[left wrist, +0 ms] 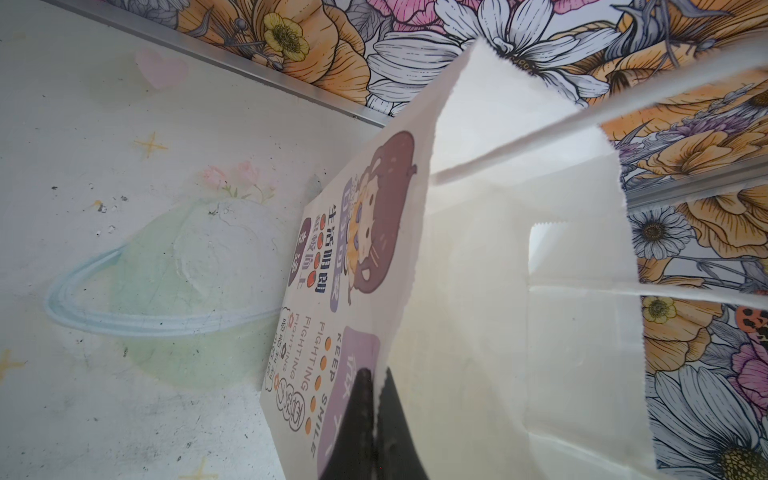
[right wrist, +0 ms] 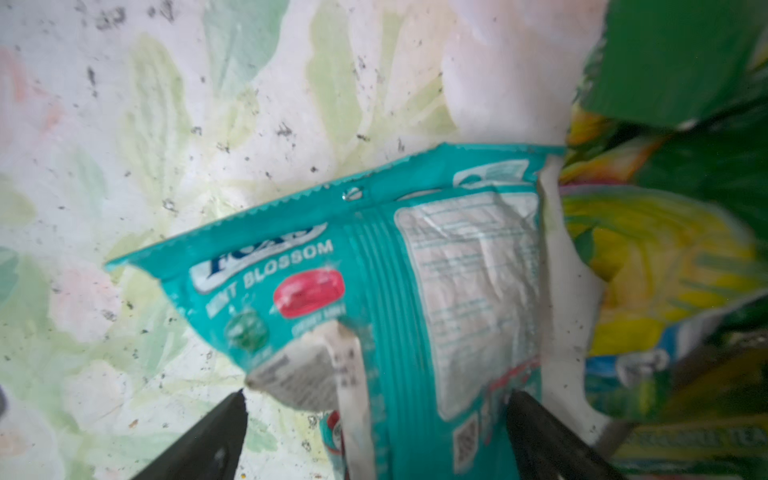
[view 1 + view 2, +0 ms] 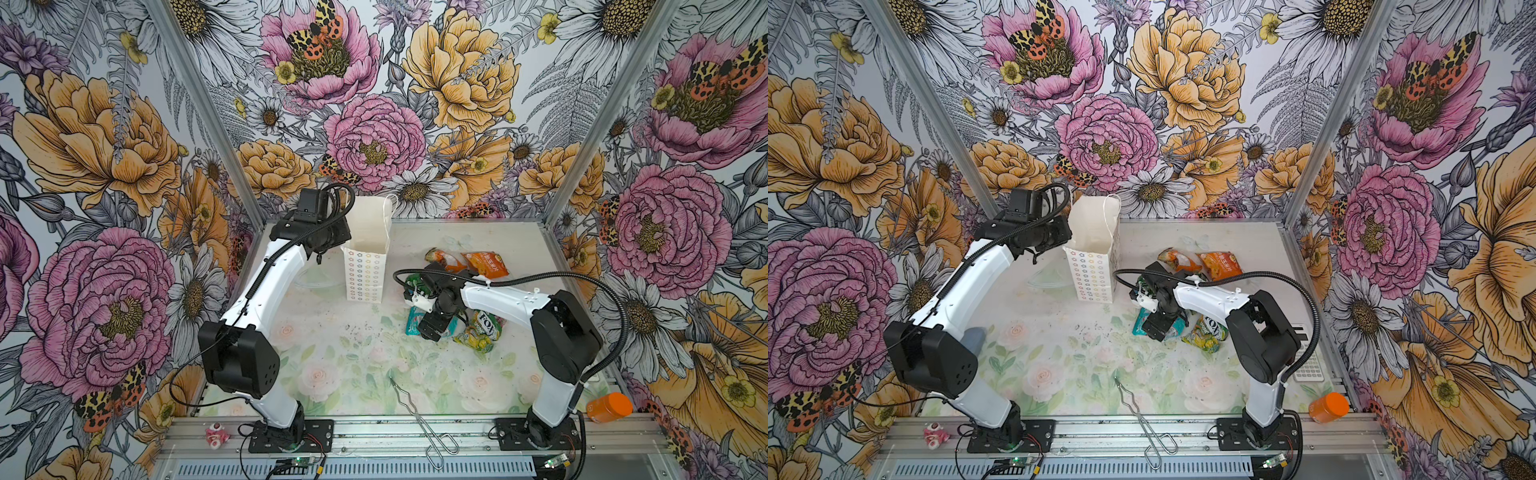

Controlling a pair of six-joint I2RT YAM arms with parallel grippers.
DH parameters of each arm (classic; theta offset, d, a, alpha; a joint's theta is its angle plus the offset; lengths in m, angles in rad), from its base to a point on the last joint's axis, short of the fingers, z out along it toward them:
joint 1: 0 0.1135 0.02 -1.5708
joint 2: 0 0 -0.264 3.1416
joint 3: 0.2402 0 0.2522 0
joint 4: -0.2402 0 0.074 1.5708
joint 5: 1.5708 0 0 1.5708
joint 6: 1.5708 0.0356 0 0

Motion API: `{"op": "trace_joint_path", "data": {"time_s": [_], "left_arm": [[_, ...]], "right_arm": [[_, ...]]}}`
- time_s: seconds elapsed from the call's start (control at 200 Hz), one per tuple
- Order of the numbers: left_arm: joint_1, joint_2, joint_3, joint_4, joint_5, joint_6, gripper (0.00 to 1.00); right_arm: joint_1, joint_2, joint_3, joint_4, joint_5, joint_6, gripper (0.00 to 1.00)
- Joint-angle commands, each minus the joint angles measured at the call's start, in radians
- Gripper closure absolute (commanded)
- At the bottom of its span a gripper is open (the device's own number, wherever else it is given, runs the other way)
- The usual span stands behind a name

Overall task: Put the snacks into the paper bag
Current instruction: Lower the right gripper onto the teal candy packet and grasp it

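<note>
The white paper bag (image 3: 365, 270) stands upright at the back of the table, its mouth open. My left gripper (image 1: 376, 386) is shut on the bag's rim, one finger outside on the printed face and one inside. The snacks lie in a heap to the bag's right: two orange packets (image 3: 490, 264), a green one (image 3: 415, 282), a yellow-green "FOX" packet (image 3: 482, 330) and a teal packet (image 2: 374, 257). My right gripper (image 2: 374, 403) is open, pointing down, with its fingers on either side of the teal packet (image 3: 412, 324).
Metal tongs (image 3: 419, 415) lie near the front edge. An orange bottle (image 3: 609, 407) rests at the front right corner, and a small pink-white toy (image 3: 217, 434) sits on the front rail at the left. A keypad (image 3: 1308, 365) lies behind the right arm.
</note>
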Motion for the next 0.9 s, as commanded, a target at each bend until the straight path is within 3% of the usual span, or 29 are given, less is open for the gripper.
{"op": "trace_joint_path", "data": {"time_s": [0.0, 0.28, 0.44, 0.66, 0.896], "left_arm": [[-0.006, -0.025, -0.011, 0.041, 0.022, -0.021, 1.00], [-0.002, -0.023, -0.024, 0.047, 0.025, -0.021, 1.00], [0.001, -0.030, -0.028, 0.049, 0.024, -0.022, 1.00], [0.009, -0.045, -0.061, 0.068, 0.015, -0.048, 1.00], [0.011, -0.056, -0.094, 0.106, 0.033, -0.074, 1.00]], "right_arm": [[0.014, 0.052, 0.023, -0.010, 0.007, -0.008, 0.01], [0.030, 0.139, 0.051, -0.010, 0.086, 0.018, 0.02], [0.030, 0.129, 0.054, -0.009, 0.100, 0.041, 0.08], [0.030, 0.098, 0.039, -0.009, 0.120, 0.049, 0.29], [0.028, 0.059, 0.038, -0.009, 0.061, 0.060, 0.48]]}}
